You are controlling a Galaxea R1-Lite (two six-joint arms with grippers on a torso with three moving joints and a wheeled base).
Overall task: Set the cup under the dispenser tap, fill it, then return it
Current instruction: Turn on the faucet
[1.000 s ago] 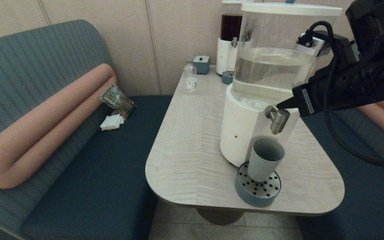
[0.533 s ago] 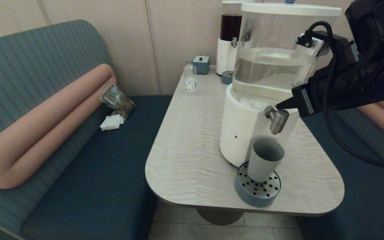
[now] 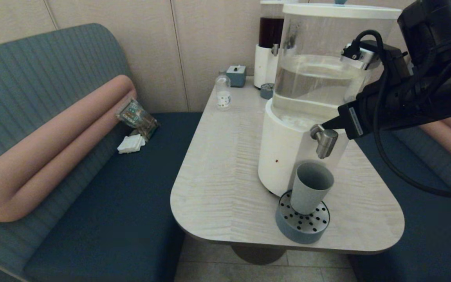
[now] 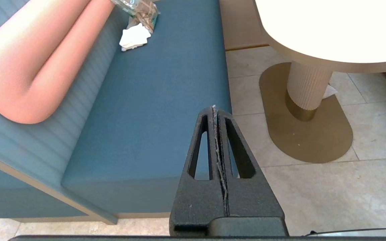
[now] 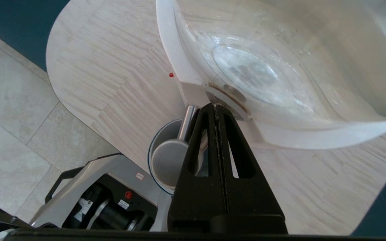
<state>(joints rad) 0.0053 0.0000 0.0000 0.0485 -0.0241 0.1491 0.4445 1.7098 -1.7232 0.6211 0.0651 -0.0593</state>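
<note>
Now on fill step. Cup [image 3: 311, 187] stands upright on round drip tray [image 3: 302, 229] at bench [image 3: 225, 172] front edge, directly under dispenser tap [image 3: 324, 140]. My right hand [image 3: 327, 124], fingers pressed together and empty, has tip at top of tap where it meets white base. No stream visible. Next I need firm press on tap to start flow. Left hand [image 4: 215, 115] closed, parked low beside sofa [image 4: 152, 110].

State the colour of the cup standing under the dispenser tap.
The cup is plain matte grey-blue, seen best in the head view, standing on the drip tray below the dispenser tap.
</note>
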